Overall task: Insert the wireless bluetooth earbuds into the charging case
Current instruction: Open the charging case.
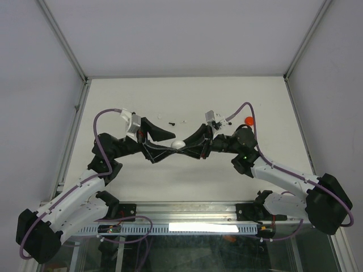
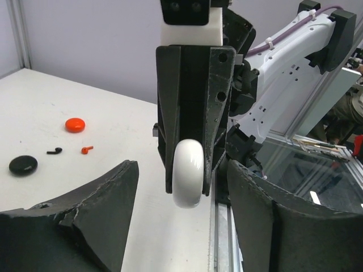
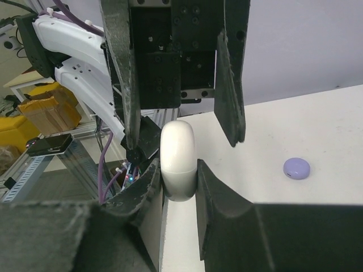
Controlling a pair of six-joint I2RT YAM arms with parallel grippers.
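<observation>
Right tool [image 3: 179, 184] pinched narrow on white charging case [image 3: 177, 148], left tool [image 2: 181, 167] spread wide around it, not touching

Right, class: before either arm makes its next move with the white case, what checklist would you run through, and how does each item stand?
1. Right gripper shut on the white case: ok.
2. Left gripper open, jaws apart from the case: ok.
3. Case lid open to take earbuds: not ok, it looks closed.
4. Black earbud and red earbud in sight on the table: ok.
5. Whether either earbud fits this case: cannot tell.
</observation>
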